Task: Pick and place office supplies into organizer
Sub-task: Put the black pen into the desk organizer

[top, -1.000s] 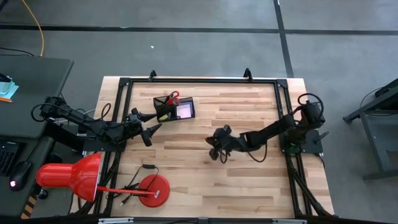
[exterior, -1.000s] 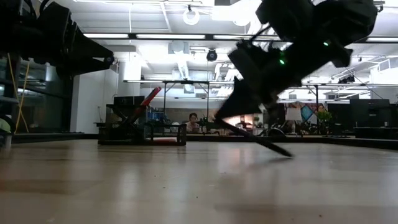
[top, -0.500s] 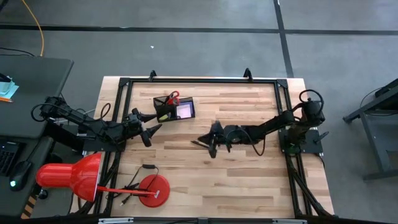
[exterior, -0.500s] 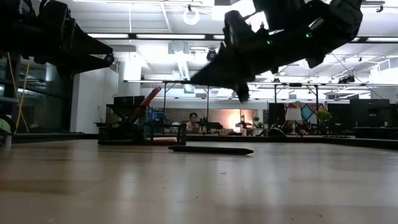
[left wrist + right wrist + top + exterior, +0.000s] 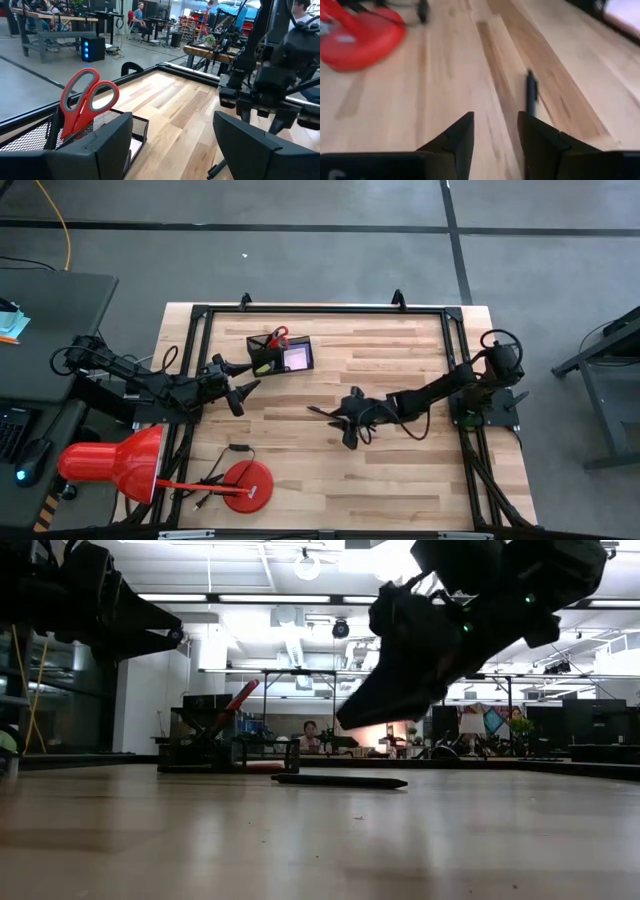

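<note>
The slim black pen lies flat on the wooden table, just beyond my right gripper. My fingers are parted, holding nothing. My left gripper waits open beside the black mesh organizer.

Right gripper at frame centre of the high view, arm stretched in from the right, jaws parted, empty. Left gripper waits centre-left (jaws also spread).

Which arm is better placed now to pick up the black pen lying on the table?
Probably the right. The right gripper hovers just beside the pen, jaws open. The left gripper waits near the organizer, farther away.
</note>
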`<state>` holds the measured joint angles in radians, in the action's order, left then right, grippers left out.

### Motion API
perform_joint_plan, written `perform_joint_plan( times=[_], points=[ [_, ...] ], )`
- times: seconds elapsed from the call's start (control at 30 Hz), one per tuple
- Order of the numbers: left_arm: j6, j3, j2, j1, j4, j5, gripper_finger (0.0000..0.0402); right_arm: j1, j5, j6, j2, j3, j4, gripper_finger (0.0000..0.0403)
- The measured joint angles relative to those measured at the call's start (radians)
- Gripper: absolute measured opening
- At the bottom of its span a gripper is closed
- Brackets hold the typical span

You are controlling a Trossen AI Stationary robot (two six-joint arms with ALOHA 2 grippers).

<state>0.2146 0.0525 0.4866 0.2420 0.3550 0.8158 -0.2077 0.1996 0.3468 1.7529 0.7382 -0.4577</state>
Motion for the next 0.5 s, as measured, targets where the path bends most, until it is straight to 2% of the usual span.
perform_joint_plan(
  times=[0.2,0.5],
  points=[
    [0.0,0.0,0.0,0.0,-0.001,0.0,0.0266,-0.018,0.089,0.042,0.002,0.0,0.139,0.0134],
    [0.0,0.0,0.002,0.0,-0.019,0.014,0.0266,-0.018,0.089,0.047,0.013,0.0,0.184,0.0123]
  ],
)
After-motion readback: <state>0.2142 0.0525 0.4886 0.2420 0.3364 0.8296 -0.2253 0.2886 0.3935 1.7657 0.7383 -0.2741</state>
